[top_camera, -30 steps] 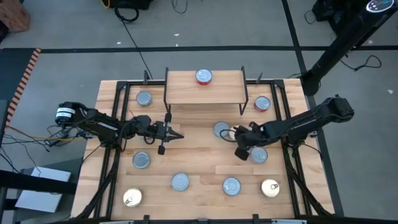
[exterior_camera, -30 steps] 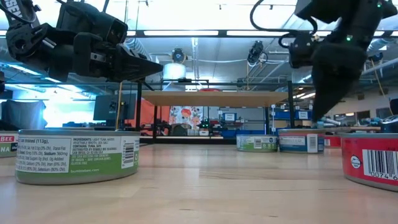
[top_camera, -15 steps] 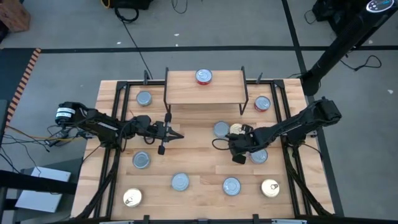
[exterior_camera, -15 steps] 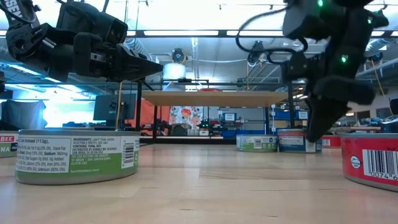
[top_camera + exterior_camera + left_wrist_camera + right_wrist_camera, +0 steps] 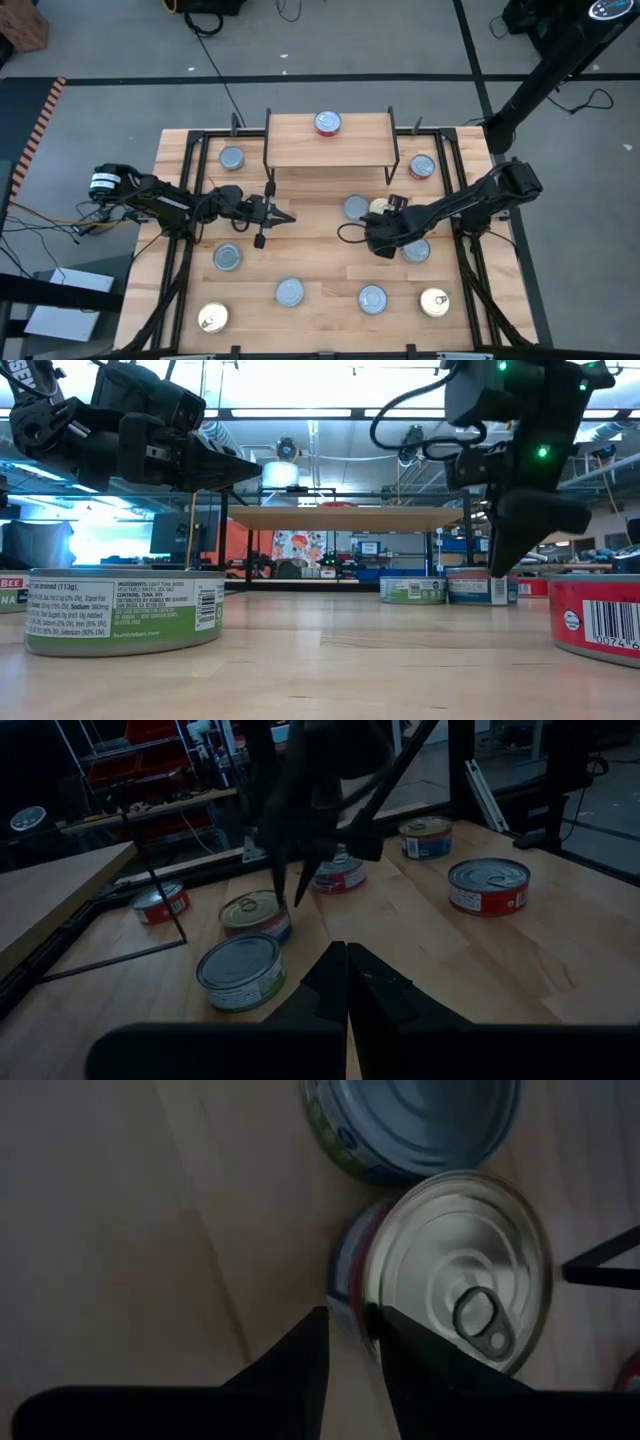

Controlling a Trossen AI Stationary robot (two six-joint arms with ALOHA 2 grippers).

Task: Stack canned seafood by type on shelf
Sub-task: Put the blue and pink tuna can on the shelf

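The shelf (image 5: 295, 140) stands at the table's far middle on black wire legs, with a red-sided tin (image 5: 327, 123) on it. In front of it a gold pull-tab tin (image 5: 381, 207) sits beside a silver-blue tin (image 5: 355, 208), both flat on the table. My right gripper (image 5: 377, 217) points steeply down over the gold tin's near rim, fingers a little apart. In the right wrist view the gripper (image 5: 352, 1335) has one finger over the gold tin's (image 5: 455, 1270) top and one outside its wall. My left gripper (image 5: 288, 217) hovers level and shut, left of centre. My right gripper comes from above with its fingertips (image 5: 283, 890) at the gold tin's rim (image 5: 280, 906), on the tin's near side. Whether they touch the rim cannot be told. The tin sits flat on the table.
Several more tins lie around the table: a red one (image 5: 421, 167) right of the shelf, silver ones (image 5: 232, 158) (image 5: 227, 257) (image 5: 289, 292) (image 5: 372, 298) (image 5: 415, 250), gold ones (image 5: 213, 318) (image 5: 434, 301) at the near corners. Black frame rails (image 5: 190, 230) run along both sides.
My right gripper has moved toward the table's left edge and down, onto the gold tin beside the silver-blue one. It has tipped steeper and rolled about its own axis. The tins have stayed in place.
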